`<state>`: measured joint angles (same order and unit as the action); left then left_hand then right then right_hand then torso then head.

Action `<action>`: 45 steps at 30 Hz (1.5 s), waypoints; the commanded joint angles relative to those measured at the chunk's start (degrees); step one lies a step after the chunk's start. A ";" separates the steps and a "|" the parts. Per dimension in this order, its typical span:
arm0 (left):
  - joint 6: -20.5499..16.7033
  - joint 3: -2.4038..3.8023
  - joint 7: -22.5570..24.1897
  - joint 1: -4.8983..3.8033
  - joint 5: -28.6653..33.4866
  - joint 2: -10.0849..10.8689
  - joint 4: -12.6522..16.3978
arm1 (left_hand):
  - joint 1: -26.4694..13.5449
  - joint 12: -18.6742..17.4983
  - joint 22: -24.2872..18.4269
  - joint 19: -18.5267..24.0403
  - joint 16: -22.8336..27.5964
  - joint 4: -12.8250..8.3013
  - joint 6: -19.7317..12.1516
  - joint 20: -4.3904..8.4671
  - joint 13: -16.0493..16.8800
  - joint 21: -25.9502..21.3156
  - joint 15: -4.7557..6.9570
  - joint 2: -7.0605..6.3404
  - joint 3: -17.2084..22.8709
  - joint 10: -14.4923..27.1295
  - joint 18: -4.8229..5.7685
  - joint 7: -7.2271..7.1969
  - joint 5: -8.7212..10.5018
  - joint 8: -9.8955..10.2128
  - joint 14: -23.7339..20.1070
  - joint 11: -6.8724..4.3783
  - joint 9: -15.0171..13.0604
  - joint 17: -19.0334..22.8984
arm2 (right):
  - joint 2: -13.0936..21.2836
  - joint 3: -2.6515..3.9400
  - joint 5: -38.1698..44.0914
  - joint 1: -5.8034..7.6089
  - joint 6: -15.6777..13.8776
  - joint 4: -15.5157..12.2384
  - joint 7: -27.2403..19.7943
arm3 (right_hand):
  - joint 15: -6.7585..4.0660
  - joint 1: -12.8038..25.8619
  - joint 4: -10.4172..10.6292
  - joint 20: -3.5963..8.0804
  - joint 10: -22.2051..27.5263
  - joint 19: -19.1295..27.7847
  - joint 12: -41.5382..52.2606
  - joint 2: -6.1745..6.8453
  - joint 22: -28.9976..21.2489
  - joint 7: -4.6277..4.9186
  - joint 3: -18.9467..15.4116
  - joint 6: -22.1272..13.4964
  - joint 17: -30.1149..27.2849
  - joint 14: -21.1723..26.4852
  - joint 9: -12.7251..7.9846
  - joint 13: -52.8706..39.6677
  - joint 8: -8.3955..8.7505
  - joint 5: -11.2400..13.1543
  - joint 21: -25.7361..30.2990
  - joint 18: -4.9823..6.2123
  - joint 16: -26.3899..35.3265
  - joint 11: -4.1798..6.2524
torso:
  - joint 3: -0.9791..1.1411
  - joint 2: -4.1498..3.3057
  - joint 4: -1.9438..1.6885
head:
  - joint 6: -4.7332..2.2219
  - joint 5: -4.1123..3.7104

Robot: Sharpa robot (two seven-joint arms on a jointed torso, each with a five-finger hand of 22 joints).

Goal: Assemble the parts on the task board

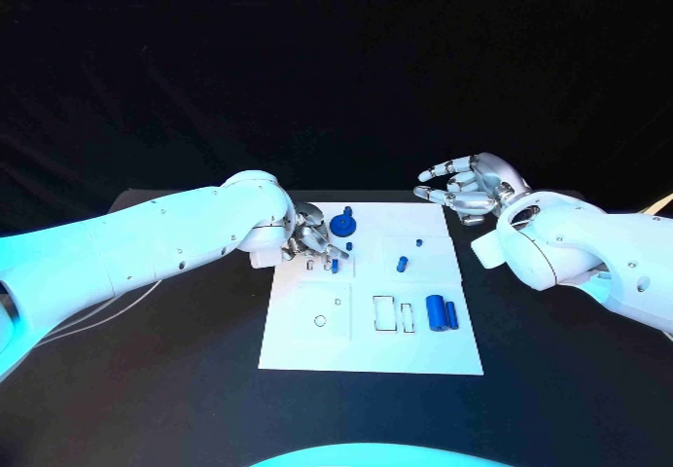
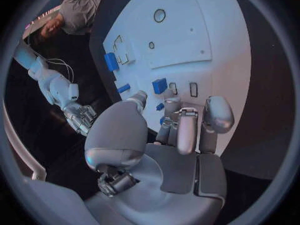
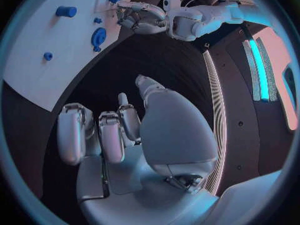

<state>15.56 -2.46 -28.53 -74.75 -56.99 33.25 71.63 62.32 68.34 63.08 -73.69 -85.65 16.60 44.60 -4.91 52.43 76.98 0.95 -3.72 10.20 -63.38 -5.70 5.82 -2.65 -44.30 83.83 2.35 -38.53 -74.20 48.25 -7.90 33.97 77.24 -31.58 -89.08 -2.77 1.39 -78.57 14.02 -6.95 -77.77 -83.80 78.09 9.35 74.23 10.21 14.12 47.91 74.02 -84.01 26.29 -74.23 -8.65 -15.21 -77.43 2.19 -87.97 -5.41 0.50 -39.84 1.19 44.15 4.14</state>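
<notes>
The white task board (image 1: 301, 345) lies in the middle of the black table. A blue gear (image 1: 345, 228) sits at its far end, and my left hand (image 1: 301, 239) hovers over the board right beside it, fingers curled in toward the thumb (image 2: 128, 120). A small blue bit (image 2: 164, 120) shows between those fingertips; whether it is pinched I cannot tell. Two blue cylinders (image 1: 443, 314) lie side by side at the board's right. My right hand (image 1: 472, 188) hovers off the far right corner, fingers curled in and holding nothing (image 3: 119, 135).
Small blue pieces (image 1: 403, 262) (image 1: 334, 263) (image 1: 419, 241) are scattered across the board's middle. Rectangular slots (image 1: 393, 314) and a round hole (image 1: 320, 320) sit in its near half. Black tabletop (image 1: 155, 389) surrounds the board on all sides.
</notes>
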 commanded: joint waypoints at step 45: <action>1.90 -1.06 1.10 0.23 2.47 -1.25 -1.48 | 13.30 0.11 2.71 0.05 -1.08 -2.86 -1.61 0.58 -0.05 1.88 1.07 0.04 22.30 -0.18 0.50 -0.86 -0.19 -1.14 2.58 -1.27 -6.02 -9.15 | -0.60 0.01 0.11 0.01 1.02 0.53 0.47 | -0.60 1.31 0.72 0.32 1.41 0.28 -0.57 0.08 7.29 -0.06 2.14 -0.40 10.09 -4.40 -0.12 -2.11 -1.31 -0.31 0.91 1.00 1.07 0.18 | 0.01 -0.05 -0.13 | 0.88 -0.55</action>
<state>17.01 -3.47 -27.49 -74.59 -54.64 32.08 70.16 73.64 68.34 64.58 -73.69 -85.66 15.68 42.75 -4.91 52.42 77.65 1.84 -3.32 26.35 -62.98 -5.69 5.84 -2.16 -44.11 83.55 1.94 -42.18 -74.20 47.69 -7.91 33.98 77.24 -30.75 -88.53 -2.25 1.39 -78.57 14.17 -6.95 -77.56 -83.80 78.09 9.35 74.23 10.25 14.27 47.86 74.02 -84.01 26.29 -74.23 -8.65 -15.21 -77.42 2.19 -87.97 -5.23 0.52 -39.86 1.13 44.97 3.64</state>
